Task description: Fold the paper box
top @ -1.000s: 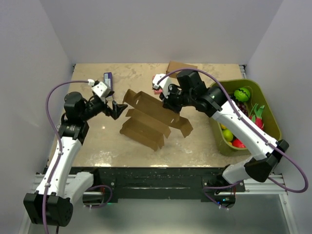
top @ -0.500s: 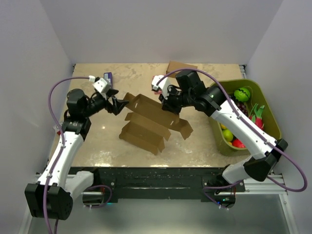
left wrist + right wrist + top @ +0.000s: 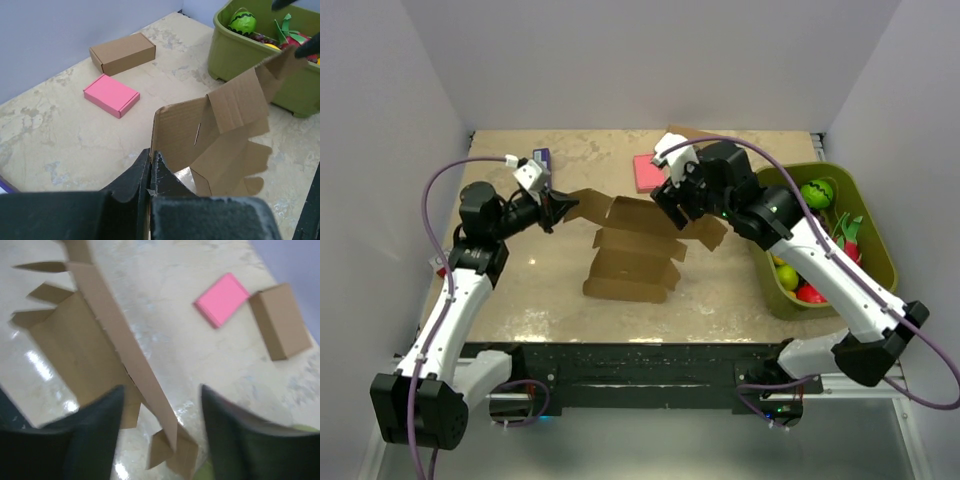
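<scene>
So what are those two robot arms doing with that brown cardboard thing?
They are folding a paper box. The left gripper has its jaws shut on one edge of the cardboard, holding that end up. The right gripper is at the other end with its jaws open and a cardboard strip running between them. The box is not a box yet: it is spread out, with flaps sticking out.

No writing, label or number can be read anywhere from here. The paper box (image 3: 632,262), the brown box (image 3: 122,52), the pink block (image 3: 111,95) and the green bin (image 3: 240,60) all show plain faces. The small purple thing (image 3: 541,158) at the back left is too small to tell.
</scene>
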Robot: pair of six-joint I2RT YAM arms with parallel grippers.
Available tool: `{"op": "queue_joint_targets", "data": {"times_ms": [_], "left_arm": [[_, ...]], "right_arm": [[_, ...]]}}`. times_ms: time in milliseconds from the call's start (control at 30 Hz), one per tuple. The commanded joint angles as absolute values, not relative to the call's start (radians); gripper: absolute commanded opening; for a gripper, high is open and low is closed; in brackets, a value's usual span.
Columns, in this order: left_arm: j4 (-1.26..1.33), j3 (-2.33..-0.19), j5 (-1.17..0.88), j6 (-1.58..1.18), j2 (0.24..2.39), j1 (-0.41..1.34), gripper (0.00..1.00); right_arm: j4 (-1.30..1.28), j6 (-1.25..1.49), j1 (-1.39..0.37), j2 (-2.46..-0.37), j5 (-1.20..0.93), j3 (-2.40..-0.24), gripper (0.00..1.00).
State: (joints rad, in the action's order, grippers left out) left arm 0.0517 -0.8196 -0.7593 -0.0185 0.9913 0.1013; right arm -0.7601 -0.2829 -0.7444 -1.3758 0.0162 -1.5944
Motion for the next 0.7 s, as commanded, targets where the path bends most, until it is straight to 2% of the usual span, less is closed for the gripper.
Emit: {"op": "queue_joint_targets", "data": {"times_ms": [0, 67, 167, 300, 400, 667], "left_arm": [[0.081, -0.83, -0.769, -0.098, 1.043, 0.104, 0.0], [0.046, -0.851, -0.749, -0.116, 1.071, 0.104, 0.0], [0.035, -0.861, -0.765, -0.139, 1.109, 0.104, 0.0], [0.057, -0.848, -0.773, -0.143, 1.086, 0.104, 0.0], [0.061, -0.841, -0.77, -0.137, 1.078, 0.106, 0.0], [0.069, -0.836, -0.807, -0.107, 1.066, 0.123, 0.0]], "right_arm": [[-0.595, -0.125, -0.733, -1.287, 0.34, -1.571, 0.82], [-0.606, 0.03, -0.732, -1.272, 0.402, -1.594, 0.86], [-0.531, 0.256, -0.732, -1.198, 0.281, -1.542, 0.87], [-0.283, 0.634, -0.73, -1.048, 0.071, -1.291, 0.88], [-0.094, 0.809, -0.73, -1.034, 0.006, -1.093, 0.87], [0.084, 1.009, -0.732, -1.069, 0.028, -0.999, 0.92]]}}
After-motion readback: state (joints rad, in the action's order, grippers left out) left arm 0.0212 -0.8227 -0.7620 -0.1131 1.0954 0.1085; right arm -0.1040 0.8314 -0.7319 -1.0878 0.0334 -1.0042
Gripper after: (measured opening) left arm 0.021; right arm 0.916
